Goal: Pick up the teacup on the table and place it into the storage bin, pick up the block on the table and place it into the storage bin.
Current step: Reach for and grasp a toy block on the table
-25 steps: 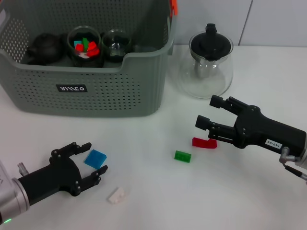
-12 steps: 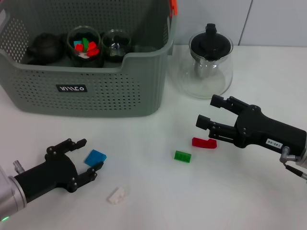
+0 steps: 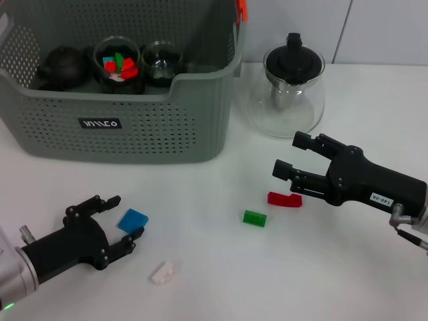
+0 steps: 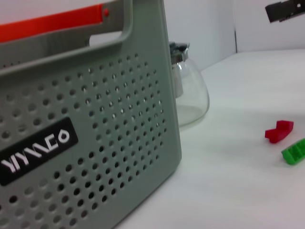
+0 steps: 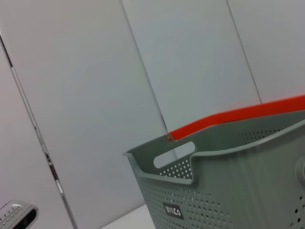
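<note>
White laminate forms the bench (image 3: 221,281), on which everything is set. The grey-green perforated storage bin (image 3: 120,127) occupies the far left, placed within reach of both arms; a dark teapot (image 3: 60,67) and two glass teacups (image 3: 118,65) are already held inside it, one cup carrying red and green blocks, so the teacup half of the task is judged done. A glass pitcher with a black lid (image 3: 293,83) is stood just right of the bin, apart from it.

The right gripper (image 3: 289,167) is held well above the bench with its jaws spread and nothing between them, pointed level towards the bin side, not at the red block (image 3: 284,199) lying below and beside its fingertips. The left gripper (image 3: 117,224) is rested near the front left edge, jaws likewise parted and empty, with the blue block (image 3: 133,221) lying in the gap between them, untouched as far as can be told; a grasp there is judged to be the step in hand.

A green block (image 3: 254,218) is left near the red one, and a white block (image 3: 163,272) lies nearest the front, beside the left gripper.
</note>
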Robot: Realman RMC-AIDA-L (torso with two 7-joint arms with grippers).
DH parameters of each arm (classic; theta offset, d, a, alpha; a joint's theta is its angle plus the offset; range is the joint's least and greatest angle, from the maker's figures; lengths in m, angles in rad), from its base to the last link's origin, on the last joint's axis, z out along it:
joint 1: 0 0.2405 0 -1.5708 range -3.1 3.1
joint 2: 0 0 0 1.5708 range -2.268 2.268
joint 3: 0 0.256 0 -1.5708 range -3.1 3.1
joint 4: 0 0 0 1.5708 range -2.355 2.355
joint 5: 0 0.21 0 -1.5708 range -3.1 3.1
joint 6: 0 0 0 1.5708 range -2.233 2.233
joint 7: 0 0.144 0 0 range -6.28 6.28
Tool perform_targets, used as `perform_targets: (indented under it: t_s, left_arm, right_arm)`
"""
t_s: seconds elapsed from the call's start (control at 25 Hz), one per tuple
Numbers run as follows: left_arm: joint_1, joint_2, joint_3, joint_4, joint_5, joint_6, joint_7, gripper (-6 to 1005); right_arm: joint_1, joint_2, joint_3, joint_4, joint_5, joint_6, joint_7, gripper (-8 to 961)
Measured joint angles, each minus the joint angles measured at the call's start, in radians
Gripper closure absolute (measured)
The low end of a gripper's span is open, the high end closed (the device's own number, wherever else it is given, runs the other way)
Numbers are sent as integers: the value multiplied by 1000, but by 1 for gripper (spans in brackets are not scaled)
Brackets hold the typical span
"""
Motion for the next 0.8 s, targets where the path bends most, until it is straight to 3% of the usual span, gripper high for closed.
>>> perform_targets:
  t_s: [0.8]
  left_arm:
    - [-2,2,-51,-8,-8,-5,0,304]
  right_arm:
    - [-1,0,3,0,0,9,0,8]
